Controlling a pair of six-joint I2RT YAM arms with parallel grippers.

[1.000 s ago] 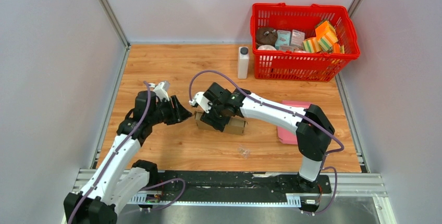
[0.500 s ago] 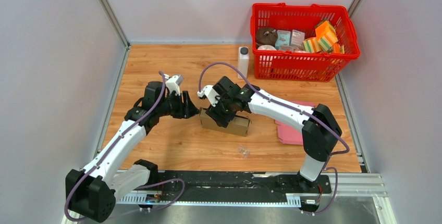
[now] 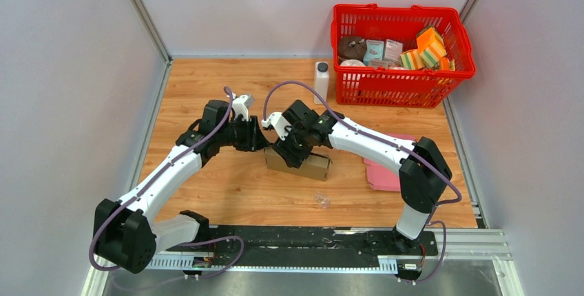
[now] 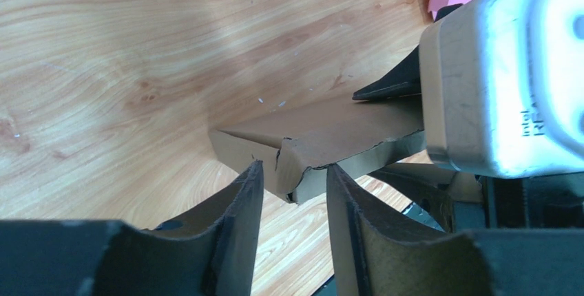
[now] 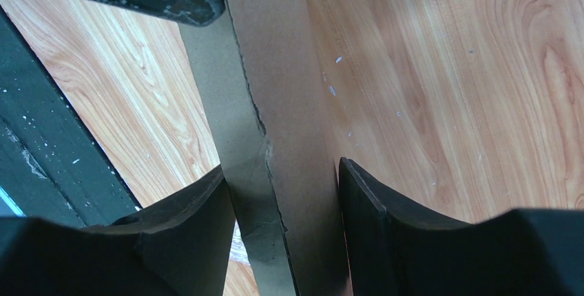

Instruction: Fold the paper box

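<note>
Paper box (image 3: 314, 166) clasped in right tool (image 5: 282, 169), its corner between parted fingers (image 4: 237, 227) of left tool (image 4: 293, 167)

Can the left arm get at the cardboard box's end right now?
Likely yes: the left gripper, jaws open, flanks the box at its free end, nothing between; the right gripper holds it farther along.

The top camera looked down from behind over the whole counter (image 3: 206, 82), while both wrist cameras faced the same paper box (image 3: 313, 166) from very near.
</note>
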